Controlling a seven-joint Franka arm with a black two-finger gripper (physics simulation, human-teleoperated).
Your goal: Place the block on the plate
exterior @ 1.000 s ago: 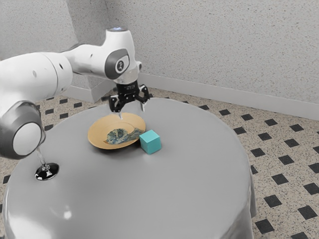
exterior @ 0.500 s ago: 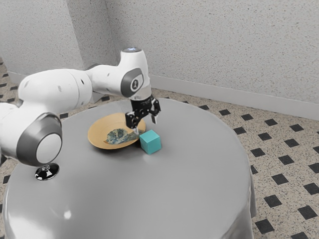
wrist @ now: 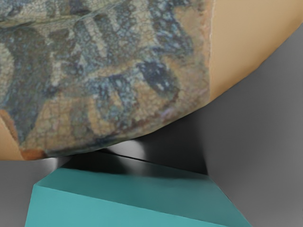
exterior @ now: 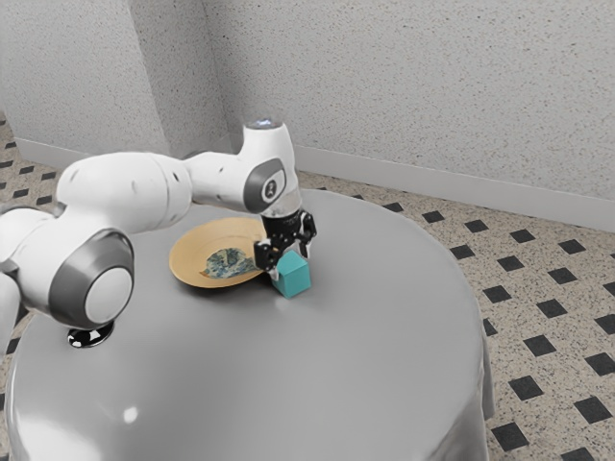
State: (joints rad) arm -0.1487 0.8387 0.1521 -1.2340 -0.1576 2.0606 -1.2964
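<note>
My gripper point(exterior: 290, 261) is down at the teal block point(exterior: 294, 279), its fingers apart, one on each side of the block's upper part. I cannot see both fingers touching it. The block stands on the table beside the tan plate point(exterior: 196, 254), on the plate's side toward the exterior view's right. A blue-and-brown mottled pattern covers part of the plate. In the wrist view the block point(wrist: 118, 201) is large and close under the hand, with the plate point(wrist: 251, 42) right alongside it.
The round table point(exterior: 288, 384) has a grey cloth. A glossy black round base point(exterior: 90, 337) stands near the exterior view's left edge of the table, partly behind the arm. A speckled wall rises behind the table.
My gripper has come down and toward the exterior view's right, from above the plate to the block. Block and plate have not moved.
</note>
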